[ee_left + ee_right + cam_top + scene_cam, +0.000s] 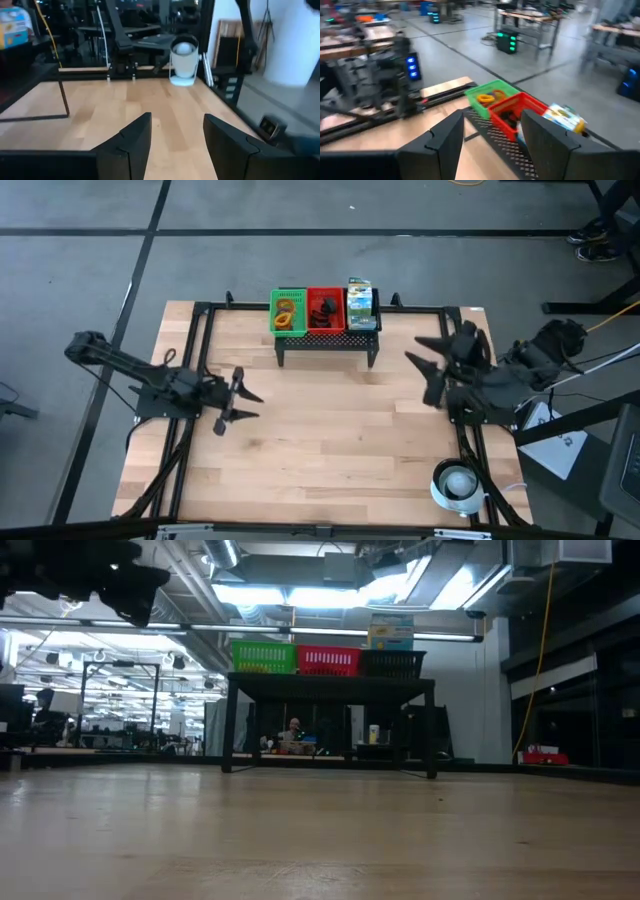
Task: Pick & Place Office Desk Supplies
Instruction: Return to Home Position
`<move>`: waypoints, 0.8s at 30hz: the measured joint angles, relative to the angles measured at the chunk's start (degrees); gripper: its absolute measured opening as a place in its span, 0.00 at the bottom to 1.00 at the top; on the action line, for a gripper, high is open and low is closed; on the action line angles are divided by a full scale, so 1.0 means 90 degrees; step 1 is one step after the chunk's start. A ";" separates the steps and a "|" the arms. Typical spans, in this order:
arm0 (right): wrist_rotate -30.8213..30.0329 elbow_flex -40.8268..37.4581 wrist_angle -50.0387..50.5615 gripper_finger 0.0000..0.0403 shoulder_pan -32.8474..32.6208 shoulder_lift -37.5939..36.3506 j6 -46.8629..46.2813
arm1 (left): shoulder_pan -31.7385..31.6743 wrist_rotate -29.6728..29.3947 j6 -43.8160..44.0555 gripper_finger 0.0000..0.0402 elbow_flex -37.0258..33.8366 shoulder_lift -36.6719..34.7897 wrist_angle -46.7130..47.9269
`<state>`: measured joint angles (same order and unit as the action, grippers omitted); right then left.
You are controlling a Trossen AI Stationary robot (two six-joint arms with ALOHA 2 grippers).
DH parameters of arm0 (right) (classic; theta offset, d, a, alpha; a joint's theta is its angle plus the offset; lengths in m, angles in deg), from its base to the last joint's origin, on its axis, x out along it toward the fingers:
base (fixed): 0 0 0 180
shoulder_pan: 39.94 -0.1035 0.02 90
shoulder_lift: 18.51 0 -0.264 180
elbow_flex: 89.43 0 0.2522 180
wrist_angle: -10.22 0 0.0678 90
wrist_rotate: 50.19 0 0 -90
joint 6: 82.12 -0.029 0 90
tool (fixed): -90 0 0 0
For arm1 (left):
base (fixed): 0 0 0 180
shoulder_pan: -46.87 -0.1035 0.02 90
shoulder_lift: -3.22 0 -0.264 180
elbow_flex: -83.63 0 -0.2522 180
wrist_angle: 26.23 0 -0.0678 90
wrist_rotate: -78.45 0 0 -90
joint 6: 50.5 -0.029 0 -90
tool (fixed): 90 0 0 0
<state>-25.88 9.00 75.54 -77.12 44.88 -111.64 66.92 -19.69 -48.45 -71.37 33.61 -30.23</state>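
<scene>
Your black mesh stand (327, 342) at the far edge of the wooden table (330, 450) bears a green plastic bin (273, 313) of coloured loops (288, 316), a red plastic bin (325, 290) of black clips (324, 310) and a black bin (363, 325) of printed packets (360, 293); a round white object (458, 483) sits near-right; left gripper (177, 117) and right gripper (492, 114) gape empty, well apart from them.

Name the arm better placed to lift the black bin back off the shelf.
Right, probably. The right gripper, open, hangs near the right end of the shelf, where the black bin stands. The left gripper hangs farther off, over the left half of the table.
</scene>
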 joint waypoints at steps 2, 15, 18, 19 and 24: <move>-0.0033 0.0000 -0.0007 0.50 -0.0239 0.0006 0.0138 | -0.0079 0.0031 0.0408 0.44 0.0000 -0.0325 0.0218; 0.2404 -0.0289 0.0107 0.50 -0.0495 0.0012 0.0720 | -0.0081 0.0654 0.1032 0.44 0.0000 -0.0689 0.0853; 0.2652 -0.1049 -0.1130 0.50 -0.0686 -0.0590 0.1651 | -0.0135 0.1029 0.0221 0.44 0.0000 -0.0779 0.0833; 0.3054 -0.1450 -0.1811 0.50 -0.0729 -0.0883 0.2095 | -0.0208 0.1040 0.0158 0.44 0.0000 -0.0824 0.0831; 0.4369 -0.3743 -0.4221 0.50 -0.0757 -0.2251 0.3340 | -0.0555 0.1238 0.0343 0.44 -0.0330 -0.1080 0.0802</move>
<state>13.44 -24.69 37.55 -83.93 24.62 -81.58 61.92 -8.55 -45.36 -74.33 23.89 -23.01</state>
